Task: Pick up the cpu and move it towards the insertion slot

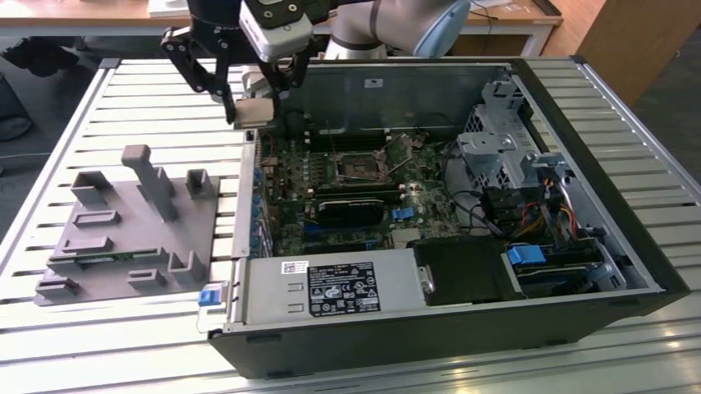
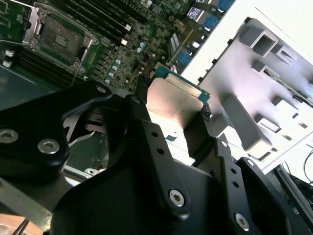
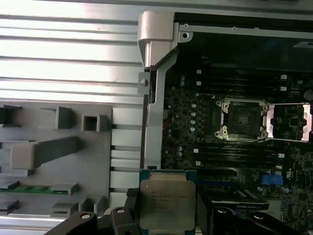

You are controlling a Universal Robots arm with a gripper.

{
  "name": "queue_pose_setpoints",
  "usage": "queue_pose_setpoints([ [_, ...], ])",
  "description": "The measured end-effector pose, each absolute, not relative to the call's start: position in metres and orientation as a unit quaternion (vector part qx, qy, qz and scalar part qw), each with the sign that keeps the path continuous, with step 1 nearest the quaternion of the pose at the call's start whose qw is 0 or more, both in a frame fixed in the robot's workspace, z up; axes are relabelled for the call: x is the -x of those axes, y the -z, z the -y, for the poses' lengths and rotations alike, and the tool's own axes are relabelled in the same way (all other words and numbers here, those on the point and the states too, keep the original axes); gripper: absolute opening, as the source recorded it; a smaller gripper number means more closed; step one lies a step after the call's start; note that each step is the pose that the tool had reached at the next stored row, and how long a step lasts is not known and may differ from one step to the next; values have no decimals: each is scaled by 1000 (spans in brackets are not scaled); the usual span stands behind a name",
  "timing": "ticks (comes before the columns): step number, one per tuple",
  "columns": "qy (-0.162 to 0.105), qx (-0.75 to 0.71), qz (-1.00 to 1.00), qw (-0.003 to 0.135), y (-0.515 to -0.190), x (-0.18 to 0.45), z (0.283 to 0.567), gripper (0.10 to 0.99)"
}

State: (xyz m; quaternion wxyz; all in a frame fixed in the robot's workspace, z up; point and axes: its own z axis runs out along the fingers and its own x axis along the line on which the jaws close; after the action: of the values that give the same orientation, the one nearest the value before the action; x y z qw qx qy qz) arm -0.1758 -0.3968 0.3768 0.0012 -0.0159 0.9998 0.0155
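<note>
Open computer case (image 1: 613, 246) on the slatted table (image 1: 66, 107), with my gripper (image 1: 254, 111) above its wall.

My fingers (image 2: 156, 147) pinch the cpu (image 3: 164, 204) by its edges, held in the air between the grey tray (image 1: 121, 238) and the insertion slot (image 3: 243, 119), nearer the case wall.
</note>
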Motion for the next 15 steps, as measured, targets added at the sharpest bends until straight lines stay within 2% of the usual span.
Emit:
queue_pose_setpoints([
  [15, -16, 16, -1000, 1, -377, 157, 397, 545],
])
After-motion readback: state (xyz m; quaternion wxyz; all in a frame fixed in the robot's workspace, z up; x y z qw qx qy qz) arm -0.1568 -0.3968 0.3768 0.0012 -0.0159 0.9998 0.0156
